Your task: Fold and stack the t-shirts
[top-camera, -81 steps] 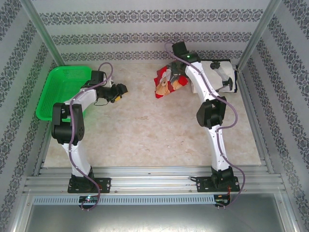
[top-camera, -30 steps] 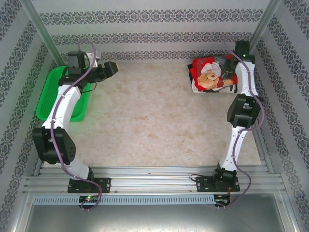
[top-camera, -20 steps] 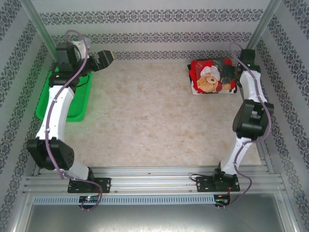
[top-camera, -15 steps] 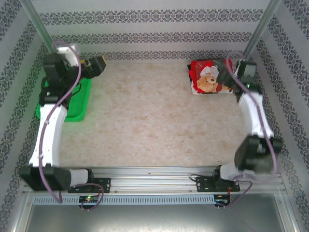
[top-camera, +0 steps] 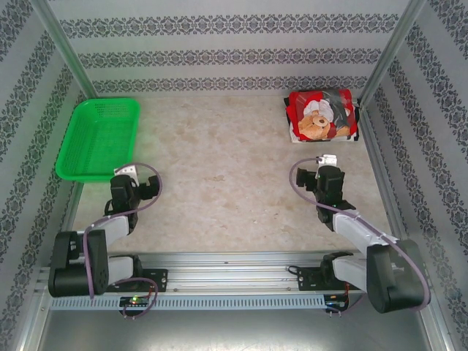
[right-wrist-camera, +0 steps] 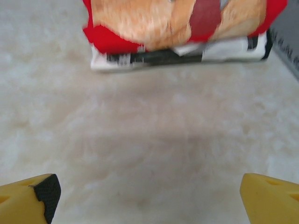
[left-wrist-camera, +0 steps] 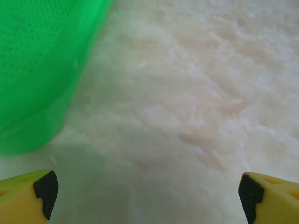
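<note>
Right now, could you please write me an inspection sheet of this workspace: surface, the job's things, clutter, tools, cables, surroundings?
Surface: pale marbled table, no spill seen.
Job's things: red t-shirt, folded, teddy-bear print up, lying on the white t-shirt at the far right corner.
Clutter: green basket at the far left; nothing else seen.
Tools: left tool open, holding nothing, beside the basket; right tool open, holding nothing, facing the stack, apart from it.
Cables: left arm's purple cable and right arm's purple cable looped, clear of the shirts.
Surroundings: patterned walls, metal posts, rail at the near edge.
</note>
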Robot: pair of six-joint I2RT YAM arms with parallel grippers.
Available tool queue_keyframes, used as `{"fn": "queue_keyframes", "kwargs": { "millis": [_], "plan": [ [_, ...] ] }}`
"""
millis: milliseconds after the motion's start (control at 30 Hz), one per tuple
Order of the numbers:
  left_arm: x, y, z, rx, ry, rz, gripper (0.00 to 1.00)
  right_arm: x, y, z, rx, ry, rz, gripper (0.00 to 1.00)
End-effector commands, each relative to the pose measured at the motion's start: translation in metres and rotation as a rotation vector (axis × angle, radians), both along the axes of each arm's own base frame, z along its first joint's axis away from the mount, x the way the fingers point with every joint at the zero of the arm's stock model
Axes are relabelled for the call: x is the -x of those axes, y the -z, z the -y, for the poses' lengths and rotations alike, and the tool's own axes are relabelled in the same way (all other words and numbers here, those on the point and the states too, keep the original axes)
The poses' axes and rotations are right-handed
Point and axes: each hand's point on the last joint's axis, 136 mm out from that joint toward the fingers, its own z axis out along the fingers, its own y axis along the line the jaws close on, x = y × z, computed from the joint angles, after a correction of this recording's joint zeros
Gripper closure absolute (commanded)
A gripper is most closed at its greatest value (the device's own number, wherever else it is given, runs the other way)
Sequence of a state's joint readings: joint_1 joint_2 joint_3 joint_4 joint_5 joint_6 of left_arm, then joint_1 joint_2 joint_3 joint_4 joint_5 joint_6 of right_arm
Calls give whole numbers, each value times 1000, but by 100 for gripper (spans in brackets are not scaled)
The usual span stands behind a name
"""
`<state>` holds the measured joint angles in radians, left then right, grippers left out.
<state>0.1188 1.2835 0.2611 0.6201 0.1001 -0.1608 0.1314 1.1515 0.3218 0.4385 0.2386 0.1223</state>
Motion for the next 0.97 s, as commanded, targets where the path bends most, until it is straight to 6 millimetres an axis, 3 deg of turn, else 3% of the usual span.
{"fn": "queue_keyframes", "kwargs": {
  "millis": [0, 67, 133, 233, 300, 400, 933],
  "plan": [
    [-26, -43, -14, -78, -54, 270, 0, -11, -27, 18, -15, 50, 195, 2],
    [-32, -28, 0, -100, 24, 274, 0, -26, -27, 17, 29, 34, 202, 2],
    [-38, -27, 4, -117, 35, 292, 0, -38, -26, 12, 66, -6, 191, 2],
    [-43, -21, 6, -104, 47, 220, 0, -52, -5, 22, 53, 50, 214, 2],
    [-49, -19, 13, -103, 97, 202, 0, -50, 1, 28, 27, 71, 138, 2],
    [-55, -16, 13, -109, 97, 170, 0, -54, -7, 28, 31, 72, 210, 2],
    [-55, -16, 14, -108, 101, 167, 0, -51, -4, 28, 31, 67, 176, 2]
  ]
}}
